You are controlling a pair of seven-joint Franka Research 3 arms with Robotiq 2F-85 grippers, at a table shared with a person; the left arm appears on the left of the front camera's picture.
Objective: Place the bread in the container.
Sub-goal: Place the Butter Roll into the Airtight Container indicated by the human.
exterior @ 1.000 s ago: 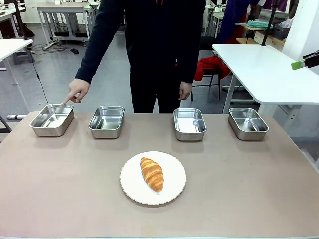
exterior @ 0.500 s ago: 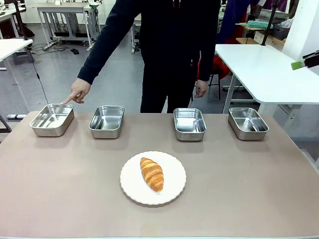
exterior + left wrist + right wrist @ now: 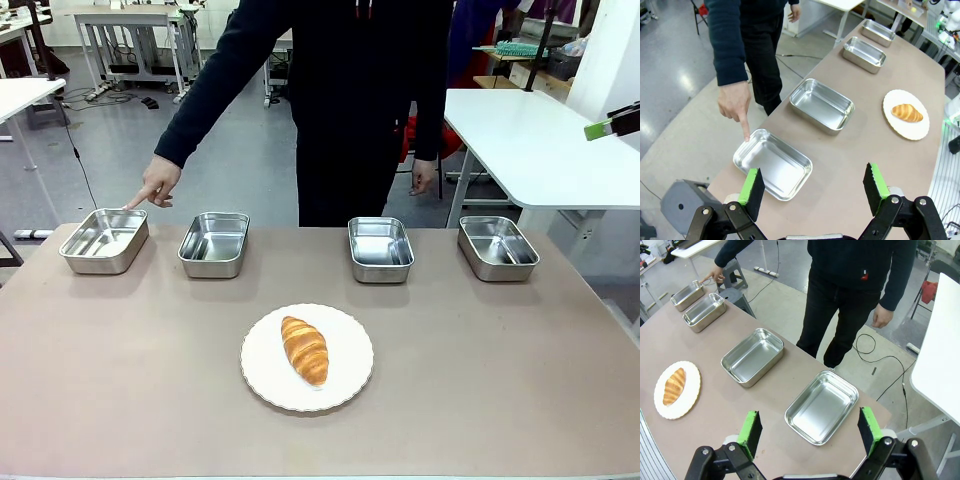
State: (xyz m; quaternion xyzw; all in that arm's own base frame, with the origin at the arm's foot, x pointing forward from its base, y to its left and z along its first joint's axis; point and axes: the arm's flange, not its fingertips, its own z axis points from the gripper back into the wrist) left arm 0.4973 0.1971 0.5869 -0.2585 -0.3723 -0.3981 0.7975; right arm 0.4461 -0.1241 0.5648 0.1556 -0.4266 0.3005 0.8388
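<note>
The bread, a golden-brown croissant point(image 3: 305, 349), lies on a round white plate point(image 3: 350, 362) at the table's middle front. A person's hand point(image 3: 155, 183) points a finger at the leftmost steel tray, the container point(image 3: 104, 240). In the left wrist view my left gripper point(image 3: 814, 190) hangs open high above that container point(image 3: 772, 162), with the pointing hand point(image 3: 737, 102) at its far rim and the croissant point(image 3: 906, 113) far off. My right gripper point(image 3: 809, 430) is open and empty above the rightmost tray point(image 3: 821, 406); the croissant point(image 3: 674, 385) lies at the left.
Three more identical trays stand along the far edge: second from left point(image 3: 214, 243), right of centre point(image 3: 380, 248), far right point(image 3: 497, 246). The person stands behind the table's middle. A green-padded finger point(image 3: 603, 127) shows at the upper right of the front view.
The person's body has shifted to the right behind the table while the pointing hand stays at the leftmost tray. Croissant and trays have not moved.
</note>
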